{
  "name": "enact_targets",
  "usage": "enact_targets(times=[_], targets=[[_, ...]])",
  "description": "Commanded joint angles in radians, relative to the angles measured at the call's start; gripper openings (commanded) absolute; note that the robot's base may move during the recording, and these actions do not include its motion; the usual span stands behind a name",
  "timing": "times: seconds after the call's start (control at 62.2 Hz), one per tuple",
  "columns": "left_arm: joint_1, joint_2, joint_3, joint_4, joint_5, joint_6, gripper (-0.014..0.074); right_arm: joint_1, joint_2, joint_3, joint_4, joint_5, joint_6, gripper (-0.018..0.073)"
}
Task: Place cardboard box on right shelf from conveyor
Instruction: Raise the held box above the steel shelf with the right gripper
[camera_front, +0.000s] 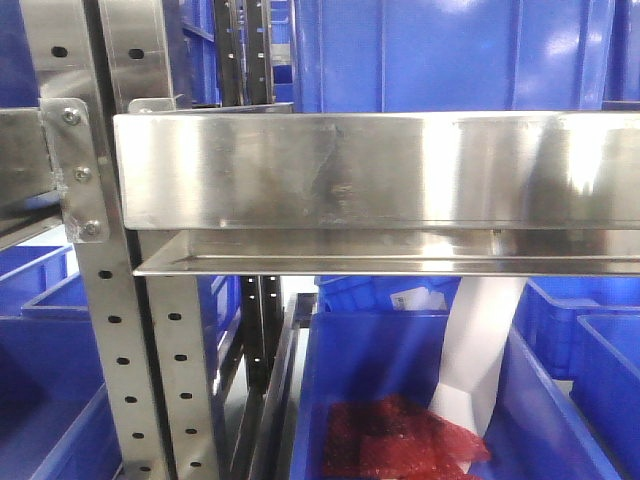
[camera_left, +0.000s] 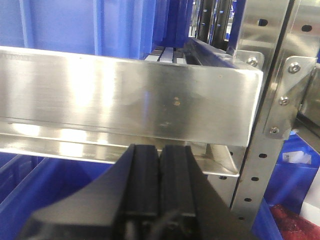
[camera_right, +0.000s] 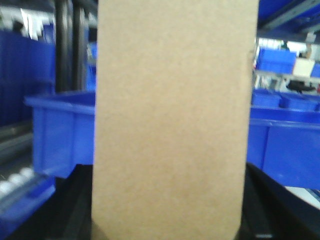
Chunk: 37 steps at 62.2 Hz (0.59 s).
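The cardboard box fills the middle of the right wrist view: a plain tan face, standing upright, taller than wide, with no print on it. The right end effector is clamped on it, its dark fingers showing low down against both sides of the box. The box is held up clear of any surface in this view, with a blue bin behind it and more blue bins further back on the right.

The front view looks straight at the shelf, a shiny steel rack shelf with a tall mirror-like front lip running across the frame. It is fixed at its left end to a perforated steel upright by a bracket with three screws. Blue bins stand on the shelf behind the lip. Below it sits an open blue tub holding a red crinkled sheet and a white piece that leans up toward the shelf's underside. The box does not show in this view.

The left end effector is closed with nothing in it, its two black pads pressed flat together. It points at a steel lip just ahead and slightly above, beside a perforated post
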<state>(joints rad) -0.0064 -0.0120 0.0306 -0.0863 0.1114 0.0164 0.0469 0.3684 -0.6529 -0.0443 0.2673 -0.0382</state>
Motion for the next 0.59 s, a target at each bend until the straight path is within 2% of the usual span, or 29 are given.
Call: enact_targets(times=[0.0,0.048,0.161,0.354,0.466,0.579], targets=[[-0.006,-0.01,-0.003,-0.003,-0.082,-0.001,-0.0119,-0.003,0.114,-0.099,-0.079,-0.094,-0.009,0.0345],[-0.006,-0.01,-0.003,-0.003,-0.082,-0.001,-0.0119,-0.003,0.17,-0.139,-0.133,-0.094,-0.01,0.0345],[-0.006,-0.01,-0.003,-0.003,-0.082,-0.001,-0.0119,-0.002,0.273,-0.216,-0.324,-0.099,-0.024,0.0345],[-0.006,-0.01,-0.003,-0.003,-0.082,-0.001,-0.0119,0.018,0.401,-0.248,-0.728,-0.14,-0.052,0.0345],[-0.006,-0.01,-0.003,-0.003,-0.082,-0.001,-0.0119,0.047,0.448,-0.248,-0.879,-0.149,-0.052,0.0345],[-0.006,-0.01,-0.003,-0.003,-0.082,-0.001,-0.0119,0.078,0.488,-0.248,-0.984,-0.173,-0.052,0.0345]])
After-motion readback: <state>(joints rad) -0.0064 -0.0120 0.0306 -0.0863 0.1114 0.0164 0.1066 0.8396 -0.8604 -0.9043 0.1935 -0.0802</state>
